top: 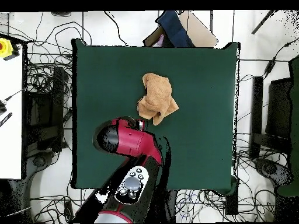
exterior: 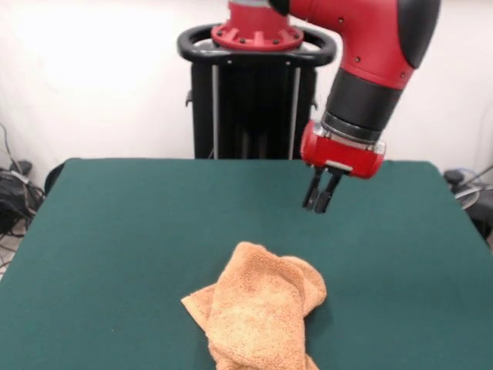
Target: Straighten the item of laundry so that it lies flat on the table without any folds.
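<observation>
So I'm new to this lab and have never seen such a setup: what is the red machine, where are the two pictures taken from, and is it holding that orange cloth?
The red machine is a robot arm on a black pedestal. One picture is taken from across the table, facing the robot; the other looks straight down from above, with the robot's base at the bottom. On the green tabletop lies a crumpled, folded-over orange-tan towel. The arm's hand hangs above the table, beside the towel and apart from it, with its two fingers close together. It holds nothing.
</observation>
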Robot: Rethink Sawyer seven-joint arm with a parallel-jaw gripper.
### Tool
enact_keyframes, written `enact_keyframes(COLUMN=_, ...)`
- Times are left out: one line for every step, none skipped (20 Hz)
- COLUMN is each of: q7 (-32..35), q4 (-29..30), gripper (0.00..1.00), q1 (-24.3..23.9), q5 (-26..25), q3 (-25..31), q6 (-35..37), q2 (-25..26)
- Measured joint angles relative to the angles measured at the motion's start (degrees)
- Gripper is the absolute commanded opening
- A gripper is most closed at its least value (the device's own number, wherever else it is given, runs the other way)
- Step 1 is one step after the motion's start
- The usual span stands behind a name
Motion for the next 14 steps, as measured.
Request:
enact_keyframes(q7=0.0, q4=0.1, gripper=0.0, q1=-0.5, q5=-0.4, q3=0.4, q6=-0.3, q2=-0.2)
enact_keyframes(q7=0.0, q4=0.1, gripper=0.0, q1=-1.0, q5=-0.9, q3=0.8, q6=-0.6, q2=-0.3)
enact_keyframes(q7=0.0, q4=0.2, gripper=0.0, q1=-2.3, q5=-2.0, q3=1.7, q6=-1.3, q2=-0.7)
enact_keyframes(q7=0.0, q4=0.2, gripper=0.0, q1=-3.3, q5=-2.7, q3=2.3, q6=-1.7, q2=-0.9)
enact_keyframes(q7=0.0, q4=0.2, gripper=0.0, q1=-4.3, q5=-3.4, q3=2.9, q6=-2.2, q2=-1.1)
enact_keyframes(q7=0.0, q4=0.2, gripper=0.0, q1=-4.9, q5=-3.8, q3=3.2, q6=-2.4, q2=-1.2)
enact_keyframes(q7=0.0, q4=0.2, gripper=0.0, q1=-6.1, q5=-4.6, q3=3.8, q6=-2.9, q2=-1.3)
enact_keyframes(q7=0.0, q4=0.2, gripper=0.0, q1=-7.4, q5=-5.3, q3=4.5, q6=-3.3, q2=-1.3)
enact_keyframes(q7=0.0, q4=0.2, gripper=0.0, q1=-9.2, q5=-6.5, q3=5.4, q6=-3.7, q2=-1.4)
enact_keyframes(q7=0.0, q4=0.1, gripper=0.0, q1=-12.7, q5=-8.6, q3=7.0, q6=-4.3, q2=-1.5)
enact_keyframes(q7=0.0, q4=0.2, gripper=0.0, q1=-14.2, q5=-9.5, q3=7.7, q6=-4.5, q2=-1.5)
enact_keyframes(q7=0.0, q4=0.1, gripper=0.0, q1=-15.6, q5=-10.3, q3=8.3, q6=-4.5, q2=-1.5)
enact_keyframes(q7=0.0, q4=0.1, gripper=0.0, q1=-16.6, q5=-11.0, q3=8.7, q6=-4.5, q2=-1.5)
enact_keyframes(q7=0.0, q4=0.1, gripper=0.0, q1=-17.6, q5=-11.6, q3=9.2, q6=-4.5, q2=-1.5)
